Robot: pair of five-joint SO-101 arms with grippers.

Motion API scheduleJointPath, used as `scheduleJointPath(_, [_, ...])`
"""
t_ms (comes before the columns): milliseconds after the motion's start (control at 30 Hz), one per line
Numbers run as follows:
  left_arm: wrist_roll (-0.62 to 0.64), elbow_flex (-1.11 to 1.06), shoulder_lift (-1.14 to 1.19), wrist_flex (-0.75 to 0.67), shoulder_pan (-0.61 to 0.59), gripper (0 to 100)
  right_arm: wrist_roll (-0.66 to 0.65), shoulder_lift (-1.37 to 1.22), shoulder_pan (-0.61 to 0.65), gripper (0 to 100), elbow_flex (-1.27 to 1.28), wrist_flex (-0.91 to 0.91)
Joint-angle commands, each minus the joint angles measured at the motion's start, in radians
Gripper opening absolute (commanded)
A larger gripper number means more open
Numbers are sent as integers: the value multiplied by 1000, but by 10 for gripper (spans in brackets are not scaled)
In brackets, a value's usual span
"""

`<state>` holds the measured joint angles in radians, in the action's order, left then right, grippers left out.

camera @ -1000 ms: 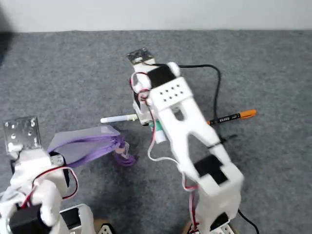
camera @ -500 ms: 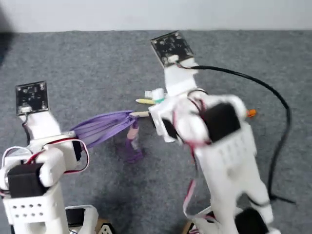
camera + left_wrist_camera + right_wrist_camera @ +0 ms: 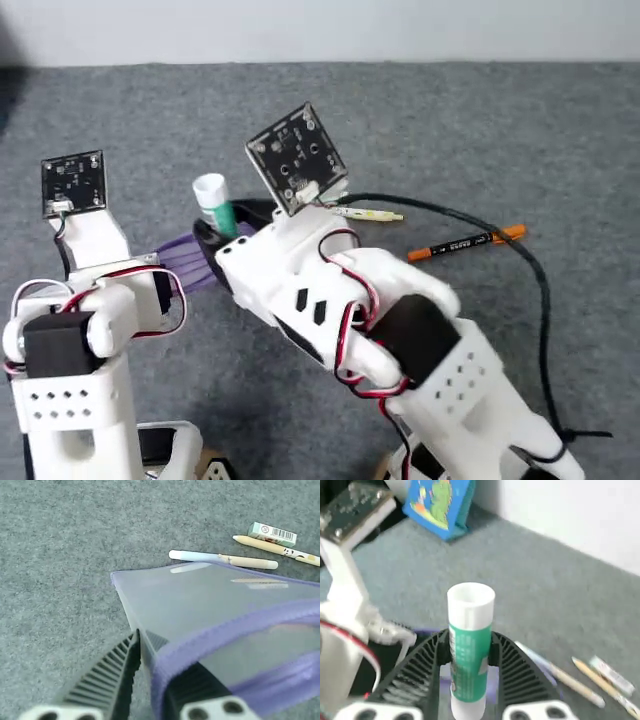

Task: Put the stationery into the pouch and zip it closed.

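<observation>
The pouch (image 3: 210, 600), translucent with a purple zip band, is being pinched at its edge by the left gripper (image 3: 140, 647), between the two arms over the grey carpet (image 3: 60, 540). Just beside it, a green glue stick (image 3: 468, 670) with a white cap is being clamped upright in the right gripper (image 3: 469, 640). In the left wrist view a white pen (image 3: 222, 559), a pencil (image 3: 277, 551) and a small pale-green block (image 3: 272, 534) are being shown lying beyond the pouch. In the high view an orange-capped marker (image 3: 465, 243) is being shown lying well apart from it.
</observation>
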<state>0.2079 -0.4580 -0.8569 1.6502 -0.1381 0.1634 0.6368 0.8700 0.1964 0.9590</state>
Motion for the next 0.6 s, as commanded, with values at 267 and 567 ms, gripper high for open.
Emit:
scheduleJointPath(267, [15,28,26,-18,12,12,8,61,64,8,276,-450])
scheduleJointPath(567, [15,27,26,-18,12,12,-91,71,62,35,459,-593])
